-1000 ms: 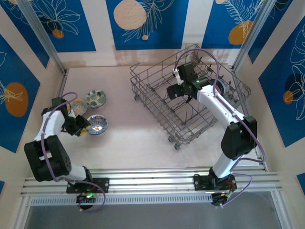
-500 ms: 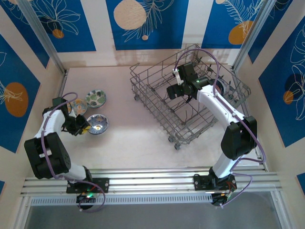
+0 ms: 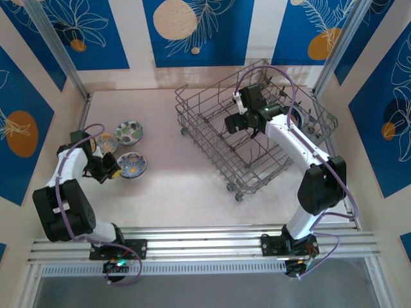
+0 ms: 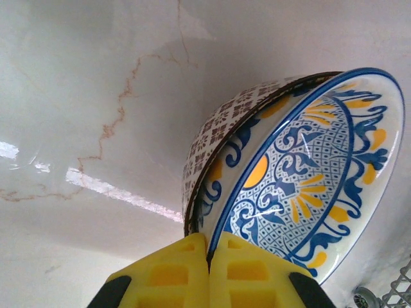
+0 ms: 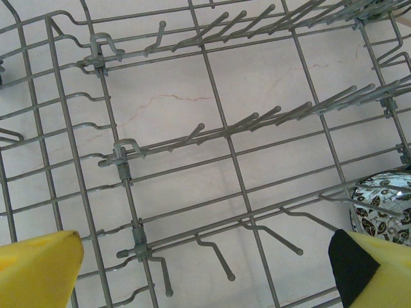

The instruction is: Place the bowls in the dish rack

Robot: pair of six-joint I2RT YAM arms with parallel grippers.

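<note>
L gripper (image 4: 209,258) pinches blue-yellow bowl (image 4: 302,173) by its rim; bowl sits just ahead, tilted. I judge a rim grip suits edge-on racking. R gripper (image 5: 205,269) is spread wide, empty, hovering inside dish rack (image 3: 205,142).

Well left of the grey wire rack (image 3: 204,131) sit a green floral bowl (image 3: 128,132), a half-hidden bowl (image 3: 104,144) and a blue-and-yellow bowl (image 4: 302,179), its rim clamped by the left gripper (image 4: 207,250); a dark patterned bowl (image 5: 380,206) stands inside the rack.

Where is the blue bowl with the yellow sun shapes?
In the top view, the round blue-and-yellow patterned ceramic bowl is on the left side, near the green floral bowl, its rim pinched by the left claw.
</note>
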